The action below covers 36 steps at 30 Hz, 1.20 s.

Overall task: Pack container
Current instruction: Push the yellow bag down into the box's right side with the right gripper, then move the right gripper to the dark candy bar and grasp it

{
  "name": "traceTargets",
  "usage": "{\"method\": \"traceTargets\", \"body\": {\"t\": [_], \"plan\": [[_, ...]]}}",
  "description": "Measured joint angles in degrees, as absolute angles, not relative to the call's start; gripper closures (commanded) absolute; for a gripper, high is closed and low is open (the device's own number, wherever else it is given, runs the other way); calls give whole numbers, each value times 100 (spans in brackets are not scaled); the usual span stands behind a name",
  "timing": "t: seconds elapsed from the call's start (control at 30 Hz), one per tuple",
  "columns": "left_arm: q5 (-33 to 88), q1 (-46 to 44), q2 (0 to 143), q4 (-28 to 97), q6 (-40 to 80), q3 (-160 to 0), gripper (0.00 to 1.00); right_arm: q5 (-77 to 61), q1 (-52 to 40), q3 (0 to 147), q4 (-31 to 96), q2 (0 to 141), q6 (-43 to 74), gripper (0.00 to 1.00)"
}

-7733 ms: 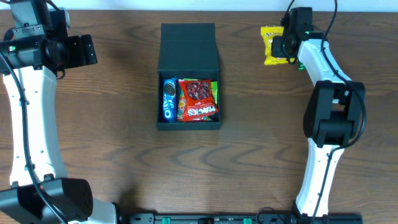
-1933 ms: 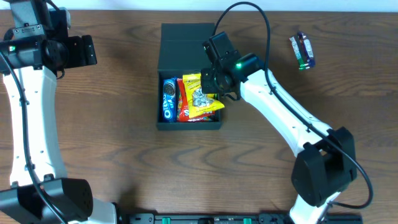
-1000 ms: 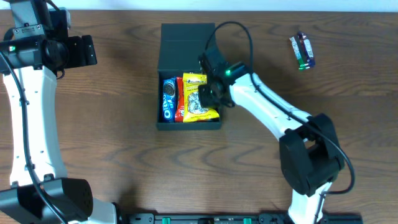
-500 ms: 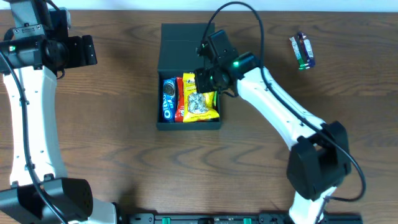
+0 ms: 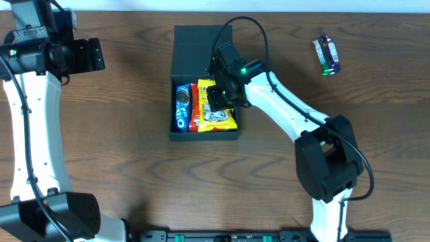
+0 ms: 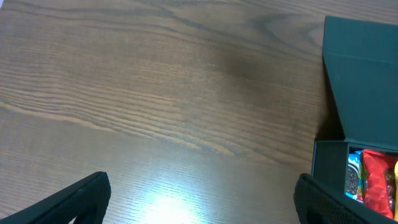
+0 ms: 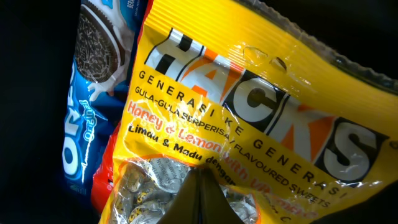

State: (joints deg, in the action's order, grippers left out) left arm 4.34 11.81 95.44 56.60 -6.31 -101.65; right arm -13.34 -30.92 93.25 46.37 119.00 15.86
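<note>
The black container [image 5: 201,44] stands at the table's middle with its flap lid open toward the far side. Inside lie a blue Oreo packet [image 5: 182,107], a red packet [image 5: 195,113] and a yellow Hacks sweets packet [image 5: 223,119] on top. My right gripper [image 5: 216,94] is shut, its joined fingertips [image 7: 200,180] resting on the yellow packet [image 7: 249,118] beside the Oreo packet [image 7: 93,93]. My left gripper [image 5: 91,55] is open and empty [image 6: 199,205] over bare table, left of the container [image 6: 360,74].
Two small packets, one blue and one green, lie on the table at the far right. The right arm reaches across the container's right wall. The wooden table [image 5: 121,168] surrounds the box.
The yellow packet, which hung tilted over the box's right wall, now lies inside. My right gripper has shifted slightly left over it. The left arm has not moved.
</note>
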Motion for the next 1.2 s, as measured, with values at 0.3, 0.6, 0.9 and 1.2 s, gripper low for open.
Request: {"method": "traceTargets", "body": {"t": [0.3, 0.6, 0.9, 1.2], "plan": [[434, 1181, 9544, 5660, -631, -10165, 5, -1249, -2687, 9983, 4851, 11828, 1466, 99], [434, 1181, 9544, 5658, -631, -10165, 5, -80, -351, 10770, 4615, 10851, -40, 99], [434, 1181, 9544, 5660, -626, -10165, 5, -163, 1155, 10707, 3791, 12062, -495, 99], [434, 1179, 9544, 5660, -602, -10165, 5, -183, 1245, 10702, 2939, 13026, -576, 11]]}}
